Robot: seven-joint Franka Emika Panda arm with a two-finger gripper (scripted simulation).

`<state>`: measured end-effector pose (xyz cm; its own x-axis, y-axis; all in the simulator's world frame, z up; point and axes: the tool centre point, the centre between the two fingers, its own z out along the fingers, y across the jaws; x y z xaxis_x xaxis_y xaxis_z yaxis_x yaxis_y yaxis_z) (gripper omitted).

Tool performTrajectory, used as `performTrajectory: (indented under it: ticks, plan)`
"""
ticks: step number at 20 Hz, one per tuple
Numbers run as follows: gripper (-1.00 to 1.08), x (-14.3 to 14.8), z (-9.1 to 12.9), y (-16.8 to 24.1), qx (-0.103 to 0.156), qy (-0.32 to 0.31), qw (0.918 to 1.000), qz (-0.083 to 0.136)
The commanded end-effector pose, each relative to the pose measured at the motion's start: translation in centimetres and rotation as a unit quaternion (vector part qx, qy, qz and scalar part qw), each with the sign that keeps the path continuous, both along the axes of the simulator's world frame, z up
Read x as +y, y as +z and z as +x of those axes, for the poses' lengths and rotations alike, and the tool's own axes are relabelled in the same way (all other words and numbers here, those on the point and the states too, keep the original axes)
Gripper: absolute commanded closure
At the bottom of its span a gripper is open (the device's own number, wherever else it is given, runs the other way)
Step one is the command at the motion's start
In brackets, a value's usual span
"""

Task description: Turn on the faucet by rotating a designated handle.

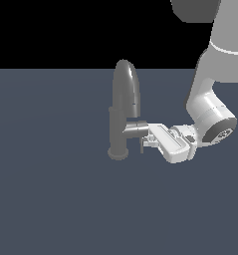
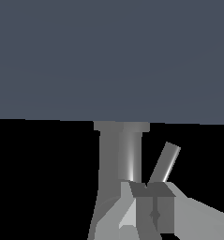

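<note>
The faucet (image 1: pixel 121 114) stands alone on a flat slate-blue floor (image 1: pixel 51 199), near the middle of the exterior view, with a black backdrop behind its upper spout. Nothing else rests on the floor around it, and the only thing crowding it is the white robot arm (image 1: pixel 210 104), which comes down from the upper part of the exterior view's right and bends in toward the tap. The faucet's body rises vertically from a round base flange, and its arched spout climbs above the body and curves over. The handle (image 1: pixel 136 129) is a short stubby cylinder whose long axis lies roughly level, projecting sideways from the body toward the exterior view's right, straight at the arm. The gripper (image 1: pixel 145 140) sits at the handle's free end, its fingers (image 1: pixel 142 145) just below and beside the tip; whether they touch it cannot be told. In the wrist view the faucet (image 2: pixel 120 154) and a slim, tilted grey cylinder (image 2: pixel 165 161) appear just beyond the gripper (image 2: pixel 148 197). How far the jaws are parted is not clear in either view, and no grasp on anything can be confirmed.
</note>
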<state>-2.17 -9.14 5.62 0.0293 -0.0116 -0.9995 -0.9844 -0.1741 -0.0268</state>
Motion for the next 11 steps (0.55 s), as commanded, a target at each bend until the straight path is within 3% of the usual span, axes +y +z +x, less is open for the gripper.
performTrajectory:
  ticks: [1, 11]
  plan:
    - [1.08, 0.9, 0.3, -0.9, 0.007, 0.004, 1.0000, 0.003]
    - [1.08, 1.8, 2.1, -2.1, 0.014, 0.006, 0.9999, 0.005]
